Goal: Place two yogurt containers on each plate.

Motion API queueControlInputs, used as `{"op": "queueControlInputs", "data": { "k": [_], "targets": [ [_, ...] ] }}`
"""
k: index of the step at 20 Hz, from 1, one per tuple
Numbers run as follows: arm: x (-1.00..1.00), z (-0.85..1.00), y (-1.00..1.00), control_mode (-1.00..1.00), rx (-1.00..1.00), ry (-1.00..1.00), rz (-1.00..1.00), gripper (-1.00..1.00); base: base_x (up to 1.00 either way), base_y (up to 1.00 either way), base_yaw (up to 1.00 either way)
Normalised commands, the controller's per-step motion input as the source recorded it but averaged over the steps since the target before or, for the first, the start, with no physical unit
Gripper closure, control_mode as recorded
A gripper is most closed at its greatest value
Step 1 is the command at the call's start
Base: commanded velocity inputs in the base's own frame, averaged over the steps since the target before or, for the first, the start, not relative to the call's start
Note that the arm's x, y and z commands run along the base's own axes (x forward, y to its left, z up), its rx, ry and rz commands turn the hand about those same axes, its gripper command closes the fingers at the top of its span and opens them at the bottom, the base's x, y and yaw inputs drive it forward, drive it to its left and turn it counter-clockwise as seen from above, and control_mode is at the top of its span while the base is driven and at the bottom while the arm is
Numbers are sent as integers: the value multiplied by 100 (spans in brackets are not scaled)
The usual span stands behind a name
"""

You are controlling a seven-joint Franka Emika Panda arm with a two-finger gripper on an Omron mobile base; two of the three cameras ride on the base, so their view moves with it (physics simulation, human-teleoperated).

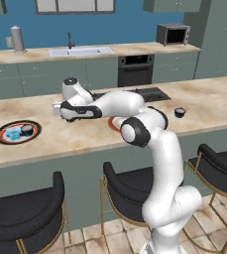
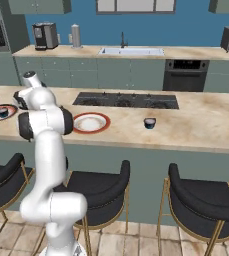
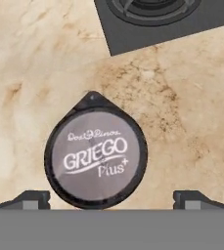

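Left base view: two cups [image 1: 25, 131] on the dark-edged plate [image 1: 6, 138], one cup [image 1: 180, 112] alone on the counter [image 1: 204, 106]. Right base view: one empty red-rimmed plate [image 2: 90, 123]. Hand view: a fourth cup [image 3: 96, 156] between the spread, empty gripper [image 3: 111, 197] fingers.

We stand in a home kitchen: sink [image 1: 81, 51], built-in oven [image 1: 135, 70], microwave [image 1: 173, 34], hob [image 2: 126, 100] set into the marble bench [image 2: 206, 125], stools [image 2: 198, 202] along its near edge.
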Motion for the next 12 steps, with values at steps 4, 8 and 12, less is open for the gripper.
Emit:
{"op": "queueControlInputs", "data": {
  "k": [4, 8, 12],
  "targets": [
    [49, -17, 1, -100, 0, 1, 0, -100, 0, 0, 0],
    [43, -16, 2, -100, 0, 0, 0, -100, 0, 0, 0],
    [12, -21, 20, -100, 0, 4, 0, 100, 0, 0, 0]
  ]
}}
